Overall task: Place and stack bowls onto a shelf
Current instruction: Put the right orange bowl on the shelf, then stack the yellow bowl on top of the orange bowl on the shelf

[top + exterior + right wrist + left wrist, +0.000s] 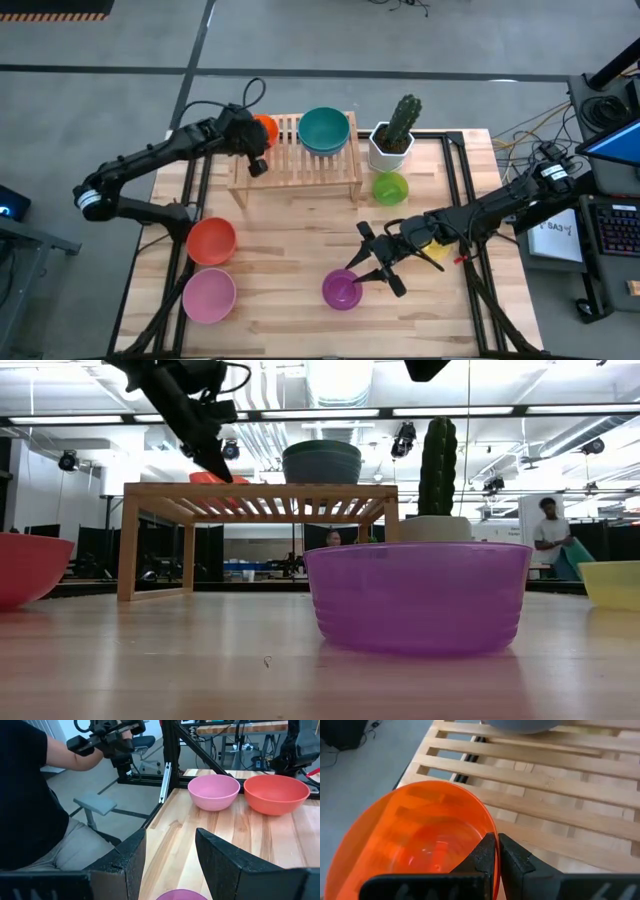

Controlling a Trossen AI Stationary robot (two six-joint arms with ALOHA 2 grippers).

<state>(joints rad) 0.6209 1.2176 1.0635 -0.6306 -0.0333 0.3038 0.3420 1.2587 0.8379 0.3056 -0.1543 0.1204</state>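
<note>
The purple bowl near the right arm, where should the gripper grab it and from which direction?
Grip the purple bowl by its rim, coming straight down from above. It sits upright and open on the table, so the thin wall fits between the open right gripper's fingers, one inside, one outside. The side facing that gripper looks easiest.

shelf at worktop rear | bowl stack on shelf's right part | cactus pot right of shelf | two bowls front-left

Eight bowls, one shelf, one cactus pot
</note>
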